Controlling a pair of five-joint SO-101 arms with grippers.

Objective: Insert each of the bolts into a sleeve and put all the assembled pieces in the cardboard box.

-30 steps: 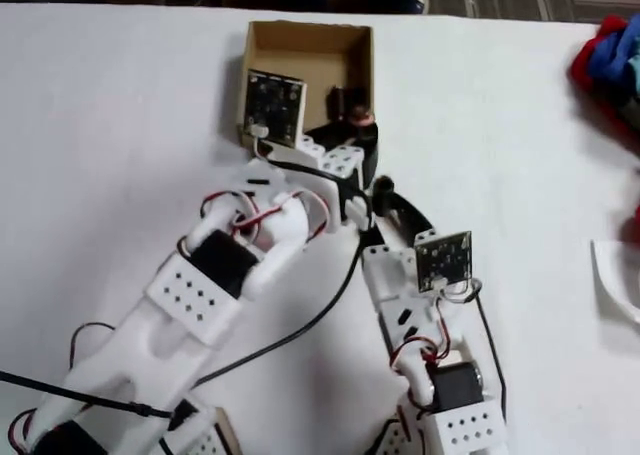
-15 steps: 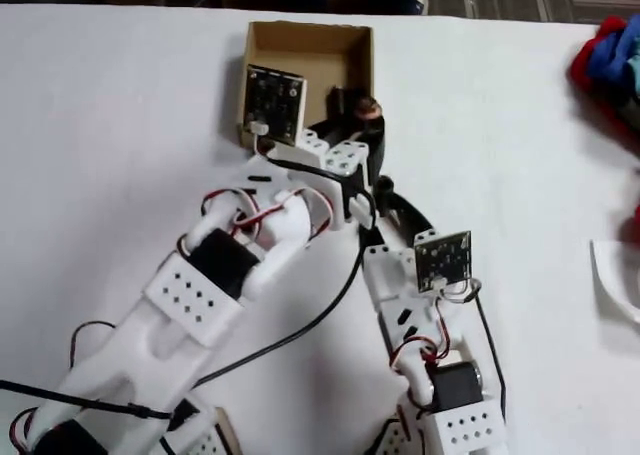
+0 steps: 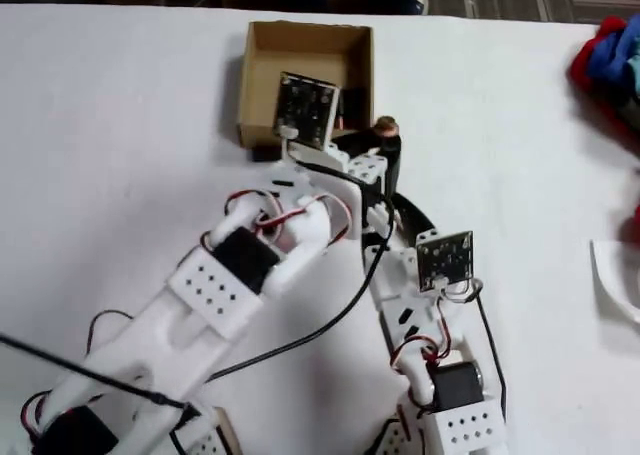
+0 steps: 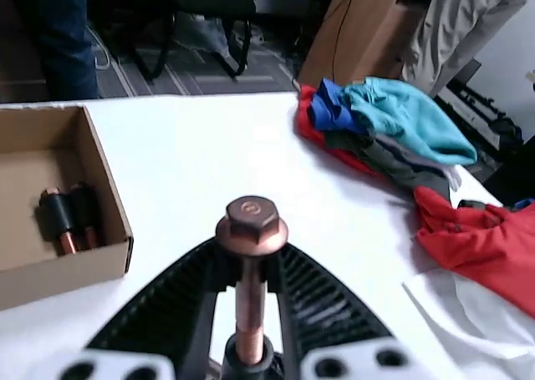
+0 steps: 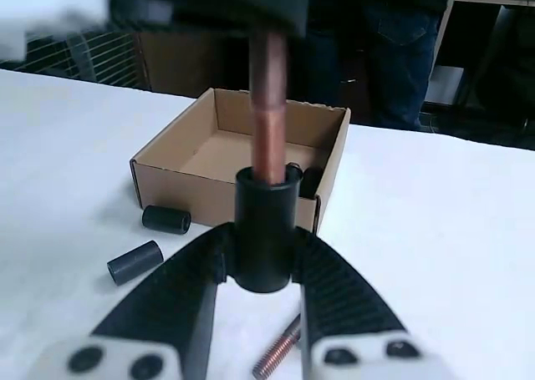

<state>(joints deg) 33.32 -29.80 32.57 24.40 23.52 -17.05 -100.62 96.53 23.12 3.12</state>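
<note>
My left gripper [image 4: 251, 260] is shut on a copper hex-head bolt [image 4: 251, 221], held upright just right of the cardboard box [image 3: 300, 35]. The bolt's shaft [image 5: 269, 104] reaches down into the top of a black sleeve [image 5: 266, 230]. That sleeve stands upright with my right gripper [image 5: 266, 259] shut on it. In the high view the bolt head [image 3: 384, 127] sits above the right gripper [image 3: 395, 210]. Two assembled pieces [image 4: 67, 217] lie inside the box [image 4: 104, 188].
Two loose black sleeves [image 5: 165, 220] [image 5: 134, 261] lie on the table in front of the box [image 5: 209, 188]. A loose bolt [image 5: 277, 357] lies below the right gripper. A pile of clothes [image 3: 605, 60] and a white object [image 3: 615, 280] sit at the far right.
The left arm has swung right, carrying the bolt from over the box's near corner to a spot above the right gripper's sleeve. The right arm has stayed put.
</note>
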